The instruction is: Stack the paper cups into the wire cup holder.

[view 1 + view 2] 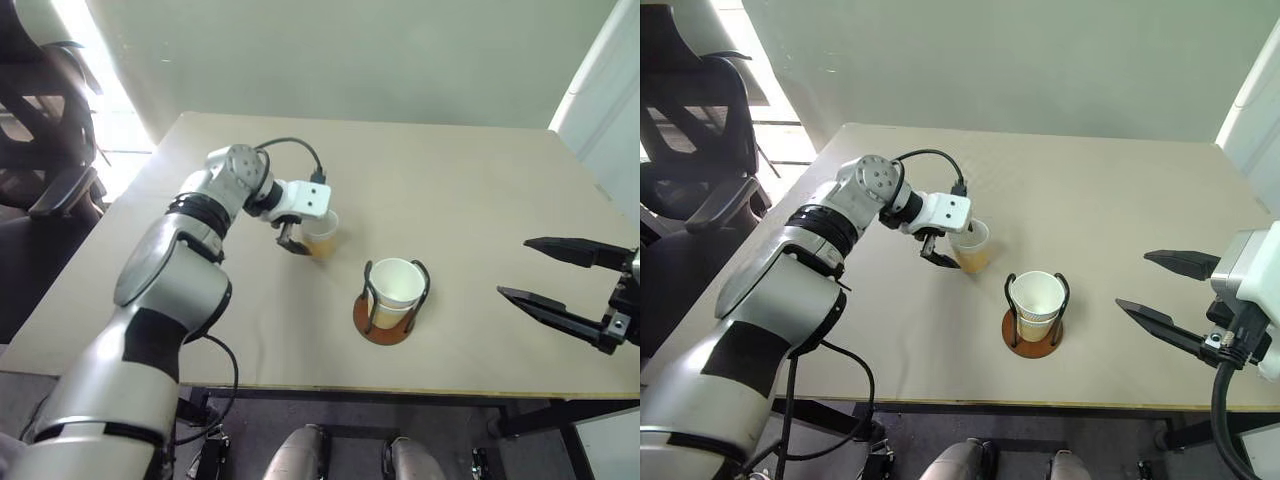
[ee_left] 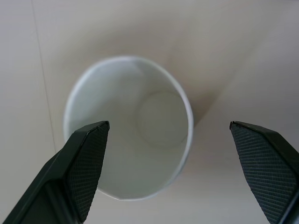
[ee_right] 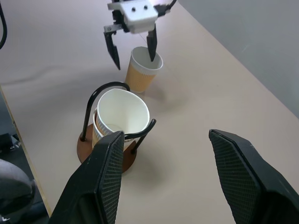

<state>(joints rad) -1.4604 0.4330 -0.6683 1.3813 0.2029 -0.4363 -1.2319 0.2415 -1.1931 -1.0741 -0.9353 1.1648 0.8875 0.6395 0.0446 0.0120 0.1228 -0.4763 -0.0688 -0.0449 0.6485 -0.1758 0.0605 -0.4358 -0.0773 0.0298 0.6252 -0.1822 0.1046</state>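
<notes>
Two paper cups (image 3: 122, 114) already sit nested in the wire cup holder (image 1: 389, 300) near the table's (image 1: 480, 200) front edge. The third cup (image 1: 971, 246) stands just beside it; my left gripper (image 3: 132, 46) straddles it, fingers spread, not gripping. My right gripper (image 1: 565, 290) waits open, well apart.

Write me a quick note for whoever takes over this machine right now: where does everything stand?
Left tool: open, poised around the loose tan paper cup on the beige table, not gripping yet.
Right tool: open, empty, off to the side.
Rust-brown disc holder with black wire loops: two cups nested inside, upper one tilted.
Left to do: grip the loose cup, stack it in.
</notes>
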